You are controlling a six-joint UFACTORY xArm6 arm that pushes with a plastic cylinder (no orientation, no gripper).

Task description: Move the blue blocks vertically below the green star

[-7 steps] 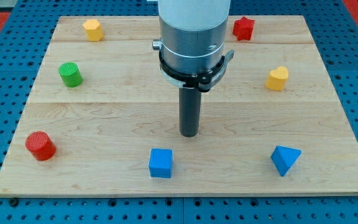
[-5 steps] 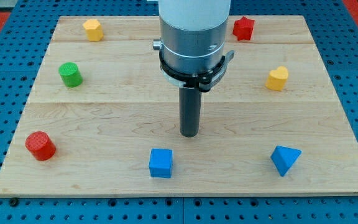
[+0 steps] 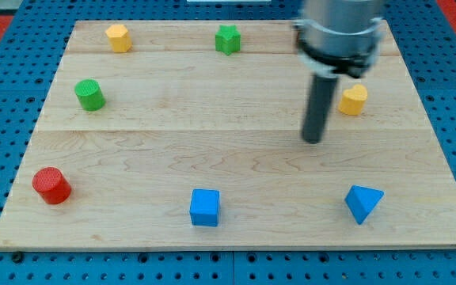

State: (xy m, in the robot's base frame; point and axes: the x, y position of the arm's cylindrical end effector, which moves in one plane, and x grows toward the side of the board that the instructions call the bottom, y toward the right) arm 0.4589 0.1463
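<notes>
A green star (image 3: 227,39) sits near the view's top, at the middle of the wooden board (image 3: 172,134). A blue cube (image 3: 205,207) lies near the bottom edge, slightly left of the star's column. A blue triangular block (image 3: 362,203) lies at the bottom right. My tip (image 3: 313,140) is on the board right of centre, above and to the left of the blue triangular block, well apart from both blue blocks.
A yellow hexagon block (image 3: 118,36) sits at the top left, a green cylinder (image 3: 89,95) at the left, a red cylinder (image 3: 51,185) at the bottom left. A yellow heart block (image 3: 353,100) lies just right of the rod. The arm hides the top right corner.
The arm has moved fast to the right and slightly up, uncovering the green star and now hiding the red star. No block has moved.
</notes>
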